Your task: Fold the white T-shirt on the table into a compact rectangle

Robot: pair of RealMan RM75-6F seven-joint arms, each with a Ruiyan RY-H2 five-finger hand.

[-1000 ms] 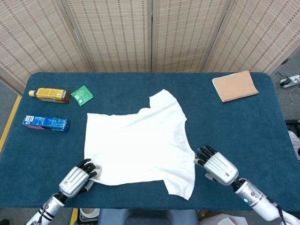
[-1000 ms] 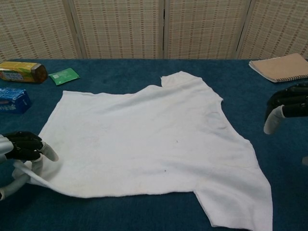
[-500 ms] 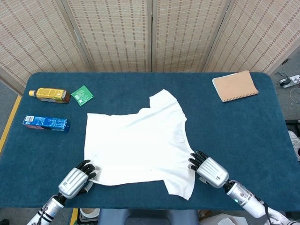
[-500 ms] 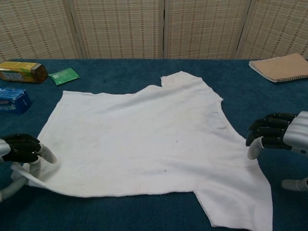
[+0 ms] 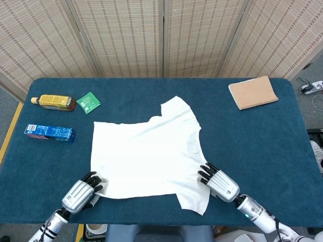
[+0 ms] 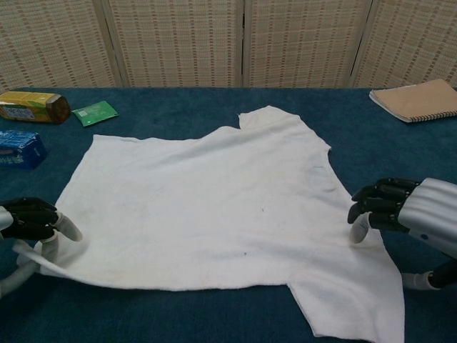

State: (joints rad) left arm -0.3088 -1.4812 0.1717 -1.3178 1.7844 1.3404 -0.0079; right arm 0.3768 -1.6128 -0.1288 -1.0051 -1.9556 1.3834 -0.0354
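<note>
Blue table (image 5: 262, 141), hands at T-shirt (image 5: 149, 156) edges

White T-shirt (image 5: 149, 154), dark teal counter (image 5: 262, 141), tan notebook (image 5: 253, 92), green packet (image 5: 88, 102), blue box (image 5: 50, 133), amber yellow-labelled bottle (image 5: 53, 102), beige woven screen (image 5: 161, 35)

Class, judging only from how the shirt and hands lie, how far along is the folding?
Done: nothing; the white T-shirt lies spread flat. In hand: the left hand holds its near-left corner, the right hand is at its right edge. Left: every fold.
</note>
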